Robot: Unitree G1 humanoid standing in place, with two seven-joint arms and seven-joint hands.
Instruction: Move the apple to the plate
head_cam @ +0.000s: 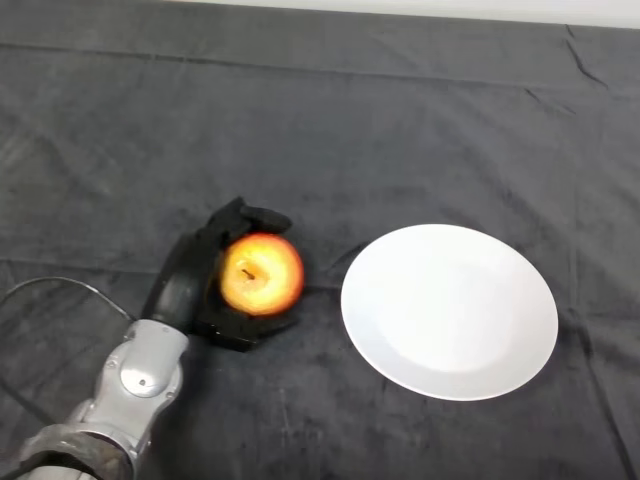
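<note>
1 camera only, the head view, looking down on a table under a dark cloth [400, 120] that fills nearly the whole picture, with a thin pale strip along the far edge. 2 things lie on that cloth. Left of the middle sits the apple [261, 273], red and yellow, its stem end turned up toward the camera. The left hand [195, 270] is wrapped about it: black fingers [262, 215] curl over the far side of the fruit while the thumb [250, 328] comes round the near side, so the apple is held between them, pressed close to the palm. Whether the fruit rests on the cloth or is raised a little off it cannot be told. The silver-grey arm [140, 375] runs from the hand down to the near left corner. Right of the apple, toward the near right part of the table, lies the white plate [450, 310], round and flat on the cloth, bare. Its left rim is near the apple but apart from it, with a strip of dark cloth between them.
</note>
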